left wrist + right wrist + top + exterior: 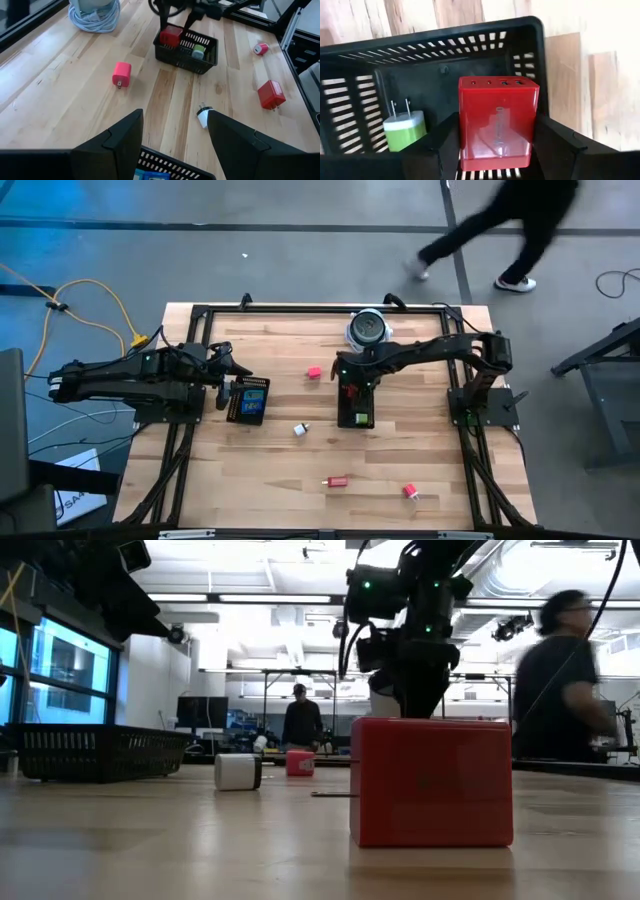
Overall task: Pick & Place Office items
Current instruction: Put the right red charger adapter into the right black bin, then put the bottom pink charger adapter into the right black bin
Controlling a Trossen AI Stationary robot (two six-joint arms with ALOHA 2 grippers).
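Note:
My right gripper (352, 385) is shut on a red block (497, 120), one of the office items, over a black mesh tray (365, 55) at the table's middle. A green-and-white plug (404, 131) lies in that tray. My left gripper (175, 135) stands open with nothing between its fingers, above a second black tray (248, 400) that holds blue pieces. Loose on the wood lie a pink block (314, 372), a white piece (300, 429), a red block (338, 481) and a pink-red piece (410, 492). My right gripper pinches the red block by two opposite side faces (465, 135) between its two fingers. The fingers come from above, pointing steeply down. The block hangs over the tray's inside with its port face (497, 82) in view; I cannot tell whether it touches the tray's floor.
A round grey-and-black disc (367, 328) with a coiled cable sits at the table's far edge, behind the right tray. A person (500, 230) walks past beyond the far edge. Open wood lies toward the near edge between the loose pieces.

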